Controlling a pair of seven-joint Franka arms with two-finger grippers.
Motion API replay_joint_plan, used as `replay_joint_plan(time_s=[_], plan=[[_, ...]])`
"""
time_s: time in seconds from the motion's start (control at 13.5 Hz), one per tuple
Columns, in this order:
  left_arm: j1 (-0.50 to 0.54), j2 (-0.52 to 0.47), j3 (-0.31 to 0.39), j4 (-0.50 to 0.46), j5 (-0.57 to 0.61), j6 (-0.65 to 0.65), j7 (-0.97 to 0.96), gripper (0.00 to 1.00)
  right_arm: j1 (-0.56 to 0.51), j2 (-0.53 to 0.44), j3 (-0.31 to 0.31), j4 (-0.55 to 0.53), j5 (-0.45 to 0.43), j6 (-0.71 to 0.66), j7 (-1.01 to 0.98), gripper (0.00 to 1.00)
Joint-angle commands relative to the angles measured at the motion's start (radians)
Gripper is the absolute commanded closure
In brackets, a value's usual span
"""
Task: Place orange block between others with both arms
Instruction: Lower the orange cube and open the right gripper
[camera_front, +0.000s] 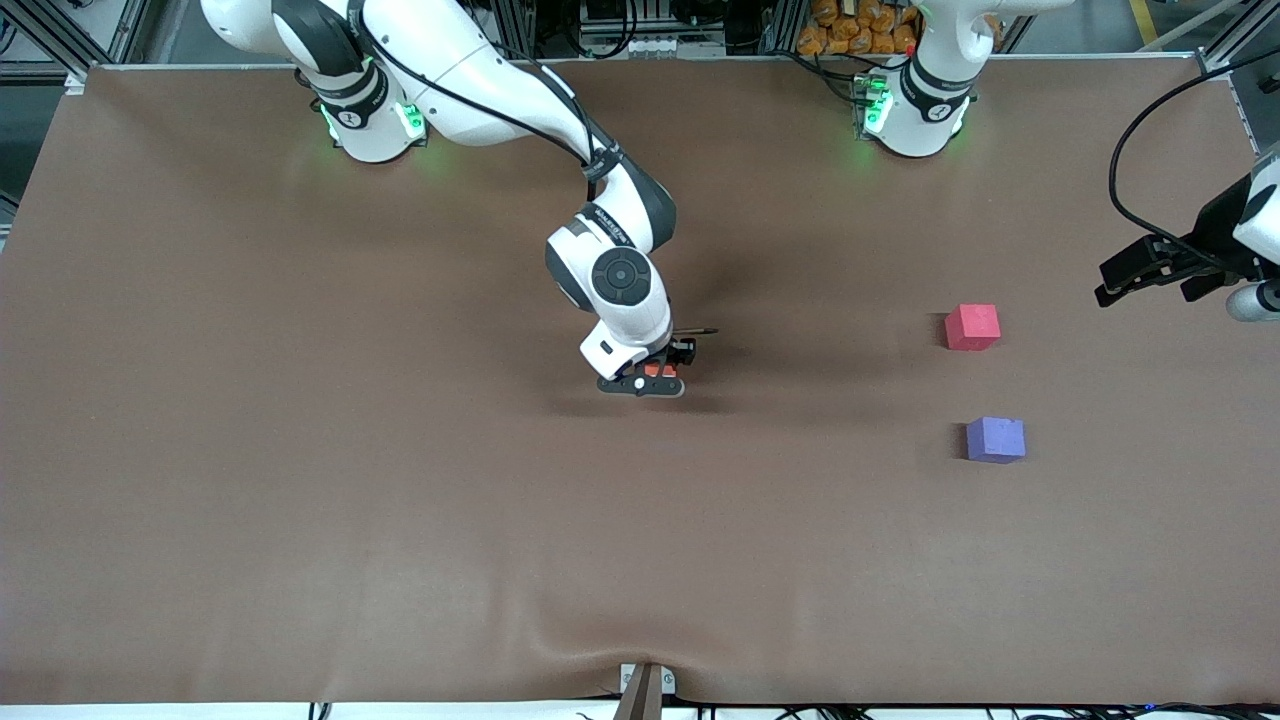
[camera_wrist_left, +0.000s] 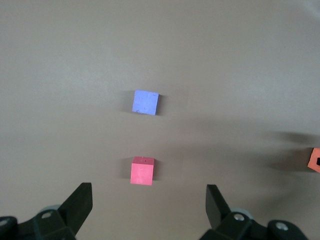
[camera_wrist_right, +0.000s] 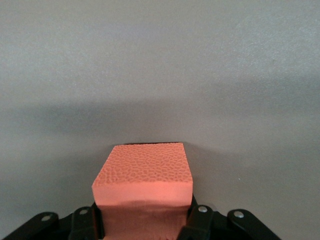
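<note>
My right gripper (camera_front: 652, 381) is low over the middle of the table, shut on the orange block (camera_front: 657, 371). In the right wrist view the orange block (camera_wrist_right: 145, 175) fills the space between the fingers of the right gripper (camera_wrist_right: 145, 222); whether it touches the mat I cannot tell. Toward the left arm's end lie the pinkish-red cube (camera_front: 972, 327) and, nearer the front camera, the purple-blue cube (camera_front: 995, 440), with a gap between them. My left gripper (camera_front: 1110, 282) hangs open and empty past them at the table's end. The left wrist view shows the left gripper (camera_wrist_left: 148, 205), both cubes (camera_wrist_left: 142, 170) (camera_wrist_left: 146, 102) and the orange block (camera_wrist_left: 315, 160).
A brown mat (camera_front: 300, 450) covers the whole table. The two arm bases (camera_front: 372, 120) (camera_front: 915, 110) stand along the farthest edge. A small metal bracket (camera_front: 645, 685) sits at the nearest edge. A black cable (camera_front: 1130, 190) loops above the left gripper.
</note>
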Motion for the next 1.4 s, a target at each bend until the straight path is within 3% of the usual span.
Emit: replay_joint_plan(time_s=[0.0, 0.37, 0.81, 0.96, 1.18, 1.33], plan=[[0.001, 0.006, 0.005, 0.014, -0.024, -0.015, 0.026, 0.0, 0.009, 0.025, -0.011, 0.042, 0.012, -0.001, 0.025, 0.0], [0.003, 0.007, 0.005, 0.018, -0.024, -0.015, 0.026, 0.0, -0.005, -0.026, -0.014, 0.05, 0.016, -0.031, 0.022, 0.0], [0.0, 0.016, 0.005, 0.041, -0.023, -0.013, 0.021, 0.0, -0.092, -0.15, -0.019, 0.076, 0.009, -0.2, 0.011, 0.0], [0.0, 0.016, 0.005, 0.041, -0.023, -0.015, 0.024, 0.0, -0.14, -0.205, -0.017, 0.068, -0.034, -0.276, 0.01, 0.0], [-0.008, 0.02, 0.005, 0.04, -0.023, -0.013, 0.023, 0.0, -0.18, -0.251, -0.017, 0.068, -0.181, -0.459, -0.071, 0.0], [-0.021, 0.042, -0.003, 0.043, -0.023, -0.012, 0.004, 0.0, -0.23, -0.273, -0.017, 0.065, -0.195, -0.551, -0.162, 0.0]])
